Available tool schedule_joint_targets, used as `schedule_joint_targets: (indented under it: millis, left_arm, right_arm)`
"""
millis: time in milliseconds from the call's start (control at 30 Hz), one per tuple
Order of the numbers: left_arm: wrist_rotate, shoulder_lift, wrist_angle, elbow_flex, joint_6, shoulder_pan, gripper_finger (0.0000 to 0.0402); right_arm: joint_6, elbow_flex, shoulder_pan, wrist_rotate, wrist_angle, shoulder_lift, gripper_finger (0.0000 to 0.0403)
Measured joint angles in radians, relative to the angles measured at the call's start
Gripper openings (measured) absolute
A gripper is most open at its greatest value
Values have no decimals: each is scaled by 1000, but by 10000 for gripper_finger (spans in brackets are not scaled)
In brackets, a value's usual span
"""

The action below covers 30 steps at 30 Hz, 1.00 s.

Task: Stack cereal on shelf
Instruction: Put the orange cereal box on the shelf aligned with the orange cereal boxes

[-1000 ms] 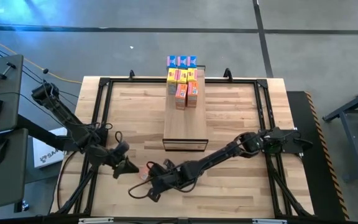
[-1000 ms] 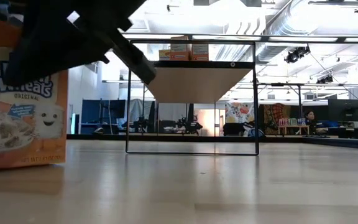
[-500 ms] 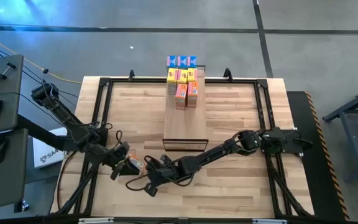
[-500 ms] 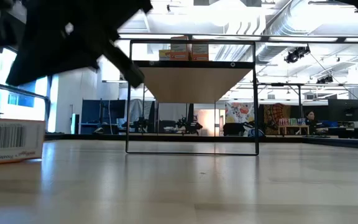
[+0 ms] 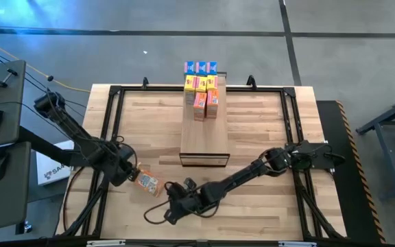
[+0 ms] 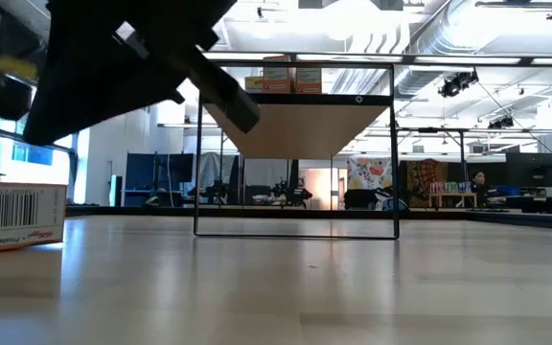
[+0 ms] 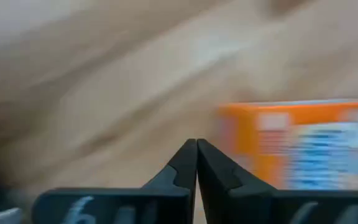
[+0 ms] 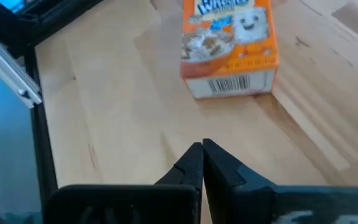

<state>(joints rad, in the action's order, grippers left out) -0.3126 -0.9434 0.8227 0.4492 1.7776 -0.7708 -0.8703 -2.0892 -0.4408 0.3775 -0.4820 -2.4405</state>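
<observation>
Orange cereal box lies flat on the table, between both arms: just beside the left gripper, near the right gripper. Both sets of jaws are pressed together, empty. Right wrist view shows the box's barcode end facing the jaws; overhead shows the shelf well apart.

Orange cereal box flat on table, closed right claw near.

light: bright, overhead | blur: left wrist view | glare: low view ceiling
</observation>
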Motion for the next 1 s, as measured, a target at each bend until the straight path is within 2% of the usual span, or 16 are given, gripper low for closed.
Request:
schedule_joint_targets:
  millis: [67,167,333,500,733,1000]
  left_arm:
    - [34,-18,13,-14,6,0,7]
    - [49,-40,-149,-49,-24,0,8]
    - [8,-103,-353,-93,-53,0,9]
    - [-33,-132,-473,-94,-119,0,7]
    - [-58,-139,-510,-95,-133,0,3]
    - [-76,-106,-537,-95,-139,0,3]
  right_arm:
    - [-22,0,-10,15,-3,0,0]
    - [-48,0,-16,19,-2,0,0]
    - [-24,0,5,23,-6,0,0]
    - [-4,0,38,2,1,0,0]
    - [6,0,48,-66,-8,-22,0]
    - [-22,-3,26,-65,-4,-46,0]
